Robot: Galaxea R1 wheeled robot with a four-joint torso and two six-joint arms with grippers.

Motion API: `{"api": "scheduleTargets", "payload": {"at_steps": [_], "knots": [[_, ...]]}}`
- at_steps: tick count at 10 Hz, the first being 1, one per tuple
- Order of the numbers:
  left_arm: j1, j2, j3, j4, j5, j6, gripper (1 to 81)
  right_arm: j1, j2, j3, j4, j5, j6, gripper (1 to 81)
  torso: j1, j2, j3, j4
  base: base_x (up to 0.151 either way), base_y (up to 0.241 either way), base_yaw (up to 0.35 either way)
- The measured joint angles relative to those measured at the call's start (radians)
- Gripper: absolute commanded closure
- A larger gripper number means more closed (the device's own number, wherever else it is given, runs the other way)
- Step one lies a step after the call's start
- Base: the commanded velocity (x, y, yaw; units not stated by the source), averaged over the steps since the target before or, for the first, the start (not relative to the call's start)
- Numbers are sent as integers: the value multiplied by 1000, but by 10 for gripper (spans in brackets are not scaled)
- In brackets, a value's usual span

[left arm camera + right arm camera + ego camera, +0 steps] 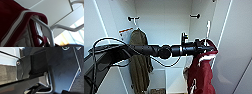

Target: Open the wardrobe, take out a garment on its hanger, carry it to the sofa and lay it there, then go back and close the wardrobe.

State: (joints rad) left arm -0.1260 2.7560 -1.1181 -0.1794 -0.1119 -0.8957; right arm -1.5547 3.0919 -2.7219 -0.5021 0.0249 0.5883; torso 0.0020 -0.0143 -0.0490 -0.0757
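Note:
The wardrobe (164,20) stands open in front of me, white inside, with its doors swung out to both sides. My left arm reaches across it from the left. My left gripper (204,48) is at the neck of the white hanger (208,31), which carries the maroon garment (201,72) with white trim. The hanger's hook stands up clear of the dark peg (195,16) at the right. In the left wrist view the hanger (47,30) and the garment's striped collar (11,18) are very close. The sofa is out of view.
An olive-green jacket (139,57) hangs from the left peg (133,18), just behind my left arm. The right door (234,37) is close beside the maroon jacket. A white box (157,80) sits low inside the cabinet.

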Motion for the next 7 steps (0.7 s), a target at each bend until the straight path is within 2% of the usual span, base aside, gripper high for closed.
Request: {"api": "scheduleTargets", "payload": {"at_steps": [7], "knots": [[19, -28, 31, 6, -3, 1, 811, -11, 0, 0, 0, -1, 0, 10, -2, -1, 0, 0, -117, 0, 0]]}}
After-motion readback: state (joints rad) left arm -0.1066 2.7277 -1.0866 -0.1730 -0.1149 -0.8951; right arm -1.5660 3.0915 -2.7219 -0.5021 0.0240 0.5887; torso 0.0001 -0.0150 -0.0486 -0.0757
